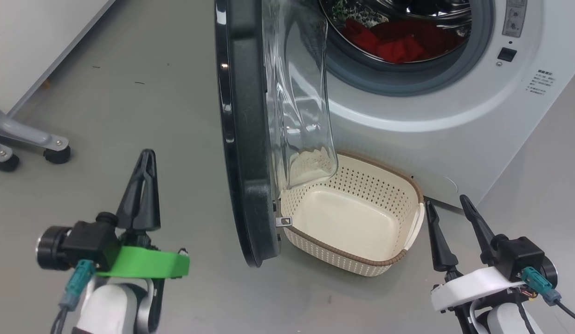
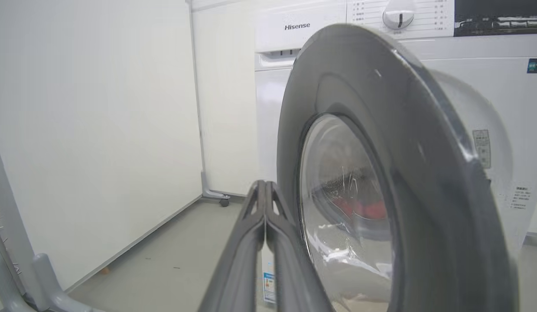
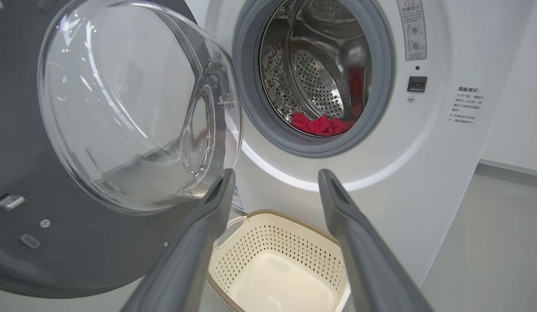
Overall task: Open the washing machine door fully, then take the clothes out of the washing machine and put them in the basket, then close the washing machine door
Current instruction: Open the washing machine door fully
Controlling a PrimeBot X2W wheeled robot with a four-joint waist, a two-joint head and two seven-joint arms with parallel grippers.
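Where glossy door (image 1: 245, 139) gapes, red clothes (image 1: 398, 44), perforated basket (image 1: 361, 181)

I see the washing machine (image 1: 454, 139) upper right in the head view, the clothes (image 1: 403, 44) inside its drum (image 1: 436, 11). The washing machine door (image 1: 250, 139) stands mid-frame, the basket (image 1: 343, 185) on the floor (image 1: 129, 93) just right of it, between door and my right gripper (image 1: 446, 202).
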